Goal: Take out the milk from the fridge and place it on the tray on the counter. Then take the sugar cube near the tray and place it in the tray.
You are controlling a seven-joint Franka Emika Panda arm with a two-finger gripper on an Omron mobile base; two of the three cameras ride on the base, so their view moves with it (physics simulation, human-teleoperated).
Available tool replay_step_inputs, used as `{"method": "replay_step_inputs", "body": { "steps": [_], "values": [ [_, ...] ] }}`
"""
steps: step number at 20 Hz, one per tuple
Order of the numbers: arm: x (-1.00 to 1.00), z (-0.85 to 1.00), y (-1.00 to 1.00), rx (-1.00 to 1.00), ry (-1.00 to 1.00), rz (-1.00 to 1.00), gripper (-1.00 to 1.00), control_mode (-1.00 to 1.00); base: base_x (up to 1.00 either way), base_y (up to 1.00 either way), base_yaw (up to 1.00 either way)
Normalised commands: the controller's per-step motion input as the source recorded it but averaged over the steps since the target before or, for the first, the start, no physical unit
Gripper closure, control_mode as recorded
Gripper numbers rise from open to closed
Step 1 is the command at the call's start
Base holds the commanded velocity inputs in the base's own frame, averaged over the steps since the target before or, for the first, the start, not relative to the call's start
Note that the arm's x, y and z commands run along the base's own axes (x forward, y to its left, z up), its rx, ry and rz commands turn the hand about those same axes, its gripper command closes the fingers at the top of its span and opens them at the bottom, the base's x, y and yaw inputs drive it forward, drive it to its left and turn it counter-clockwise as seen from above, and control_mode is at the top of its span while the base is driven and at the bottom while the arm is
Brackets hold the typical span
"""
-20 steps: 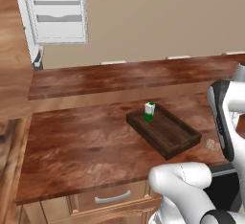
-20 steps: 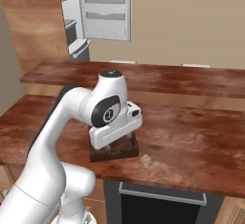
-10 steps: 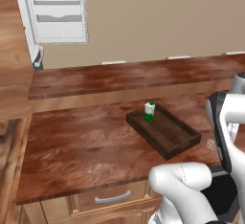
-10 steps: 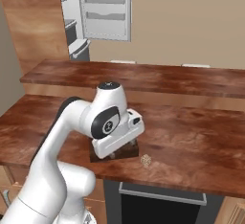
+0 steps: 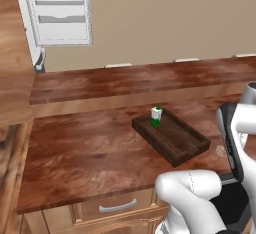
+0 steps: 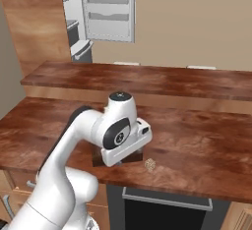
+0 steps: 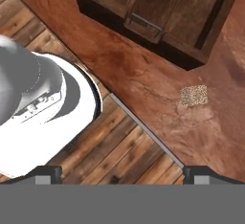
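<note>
1. Hand view: I am looking straight down past my end effector (image 7: 122, 170), whose two dark tips stand spread wide at the bottom edge with nothing between them. The tiny pale beige speckled sugar cube (image 7: 194, 95) lies on the glossy reddish-brown wood-grain counter (image 7: 143, 74), ahead of the tips and off toward the right-hand one, so I judge the coming move to be a shift forward and to that side before any descent. The cube looks square, with no long axis to line up on. The shallow dark-brown wooden tray (image 7: 158, 12) sits beyond it, its near corner close to the cube but apart. The counter edge runs diagonally under me, with plank flooring below it.

2. Left base view: the small white milk carton with green gabled top (image 5: 156, 116) stands upright inside the tray (image 5: 187, 148), at its far end. The sugar cube (image 5: 220, 151) rests on the counter (image 5: 85, 153) just off the tray's right corner, next to the arm's dark forearm link. The light-grey fridge (image 5: 60, 10) stands open at the upper left, well apart.

3. Right base view: the arm's wrist covers most of the tray (image 6: 98, 159); the sugar cube (image 6: 149, 164) shows just right of the wrist, near the counter's (image 6: 206, 160) front edge. The fridge (image 6: 108, 8) is open at the back.
</note>
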Motion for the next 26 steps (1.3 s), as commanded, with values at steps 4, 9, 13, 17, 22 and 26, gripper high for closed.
{"method": "replay_step_inputs", "body": {
  "steps": [4,9,13,17,22,26],
  "values": [
    [0.26,-0.17,-0.16,0.00,0.00,0.00,-1.00,-1.00,0.00,0.00,0.00],
    [0.31,-0.17,-0.06,0.00,0.00,-0.01,-1.00,-1.00,0.00,0.00,0.00],
    [0.31,-0.25,-0.05,0.00,0.00,-0.02,-1.00,-1.00,0.00,0.00,0.00],
    [0.31,-0.34,-0.14,0.00,0.00,-0.03,-1.00,-1.00,0.00,0.00,0.00],
    [0.26,-0.41,-0.14,0.00,0.01,-0.03,-1.00,-1.00,0.00,0.00,0.00],
    [0.24,-0.37,-0.08,0.00,0.00,-0.01,-1.00,-1.00,0.00,0.00,0.00]
  ]
}}
